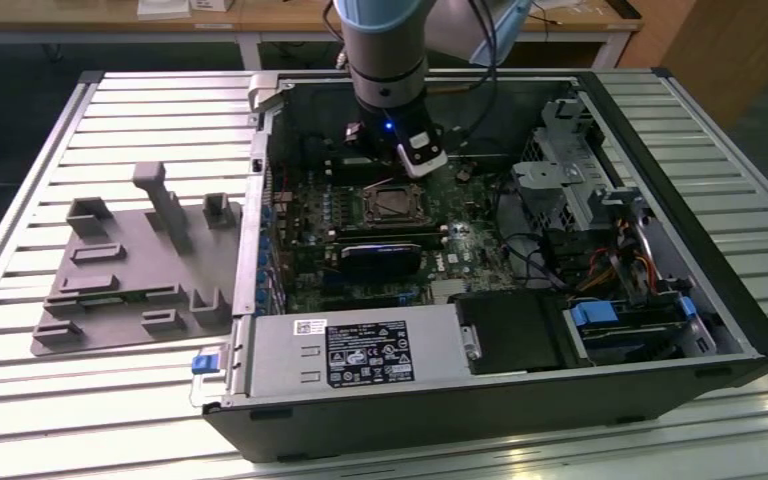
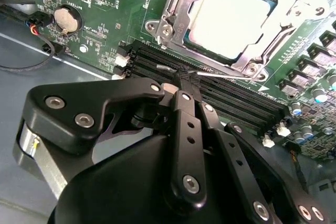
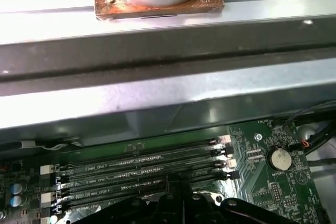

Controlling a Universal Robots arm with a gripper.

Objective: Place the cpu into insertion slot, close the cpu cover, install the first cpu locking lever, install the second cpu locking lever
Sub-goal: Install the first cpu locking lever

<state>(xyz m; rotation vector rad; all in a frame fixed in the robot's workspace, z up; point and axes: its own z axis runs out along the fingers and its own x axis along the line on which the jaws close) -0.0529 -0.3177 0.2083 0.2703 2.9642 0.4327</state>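
Note:
The cpu (image 2: 231, 19) lies flat in the insertion slot (image 1: 391, 205), its silvery top showing through the window of the cpu cover (image 2: 286, 11), which is down over it. A thin wire locking lever (image 2: 220, 73) runs along the socket's edge next to the memory slots. My gripper (image 2: 184, 80) is shut, with its fingertips right at that lever; whether they press on it I cannot tell. In the exterior view the gripper (image 1: 418, 160) hangs inside the open computer case, just behind the socket. The first wrist view has the gripper (image 3: 176, 195) over the memory slots.
Long black memory slots (image 2: 236, 98) lie beside the socket, and a coin battery (image 2: 68, 19) sits further off. A black card (image 1: 384, 255), the power supply (image 1: 344, 350) and drive cages (image 1: 571, 180) crowd the case. A grey fixture plate (image 1: 131, 270) lies on the exterior view's left.

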